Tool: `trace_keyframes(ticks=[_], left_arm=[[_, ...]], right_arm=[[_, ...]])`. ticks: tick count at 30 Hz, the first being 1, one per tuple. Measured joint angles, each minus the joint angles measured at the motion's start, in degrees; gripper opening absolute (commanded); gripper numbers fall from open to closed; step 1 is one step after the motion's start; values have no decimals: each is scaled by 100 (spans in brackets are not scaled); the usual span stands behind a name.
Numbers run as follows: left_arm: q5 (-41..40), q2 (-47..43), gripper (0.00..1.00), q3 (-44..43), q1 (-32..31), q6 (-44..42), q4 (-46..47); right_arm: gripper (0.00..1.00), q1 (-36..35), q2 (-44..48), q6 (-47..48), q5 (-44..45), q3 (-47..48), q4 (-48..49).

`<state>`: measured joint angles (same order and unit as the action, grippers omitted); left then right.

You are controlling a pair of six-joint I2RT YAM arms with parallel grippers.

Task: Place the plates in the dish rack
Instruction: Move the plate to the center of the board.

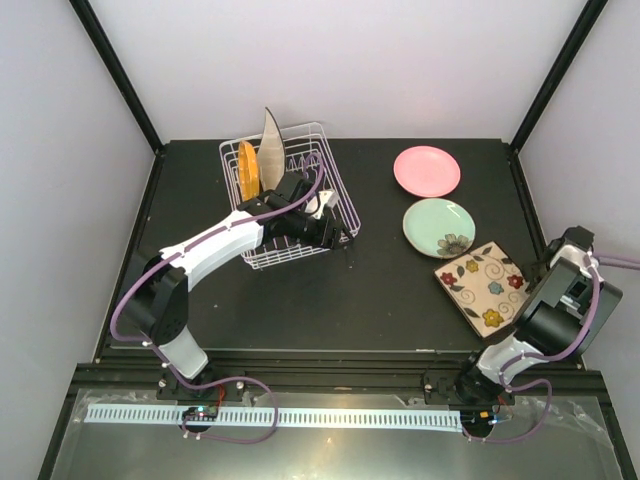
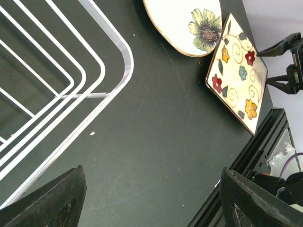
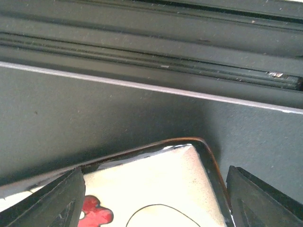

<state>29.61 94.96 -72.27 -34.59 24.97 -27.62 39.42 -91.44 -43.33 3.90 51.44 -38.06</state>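
Reaching over the dish rack (image 1: 306, 135), the left arm holds its left pincer (image 2: 151, 194) wide open, with nothing between the two dark fingers (image 2: 52, 203). This pincer hangs just past a corner of the rack, above the bare black table (image 1: 380, 300). Two plates stand up on edge inside the rack, near its back left end: a small orange plate (image 1: 247, 168) and a taller pale plate (image 1: 270, 140) right beside it. Three more plates lie flat on the right half of the table, well apart from the rack. The pink plate (image 1: 427, 170) is farthest back, and the green plate (image 1: 440, 227) with a dark flower is in front of it. The square flower plate (image 1: 483, 283) is nearest the right arm. The green plate and the square one are very close together. The right pincer (image 3: 154, 194) is also open and holds nothing. It sits over one corner of the square flower plate, by the table's edge, and it is not clear if it touches the plate.
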Motion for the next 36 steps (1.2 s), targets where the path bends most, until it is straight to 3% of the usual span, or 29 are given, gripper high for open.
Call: trace_keyframes(ticks=[20, 31, 36], left_arm=[[-2, 0, 79, 0, 85, -76, 7], [4, -11, 78, 68, 83, -68, 114], [4, -151, 78, 372, 83, -7, 251]], right_arm=[[81, -1088, 184, -380, -221, -356, -22], [82, -1272, 461, -341, -688, -529, -330], [82, -1276, 1005, -125, -772, -527, -708]])
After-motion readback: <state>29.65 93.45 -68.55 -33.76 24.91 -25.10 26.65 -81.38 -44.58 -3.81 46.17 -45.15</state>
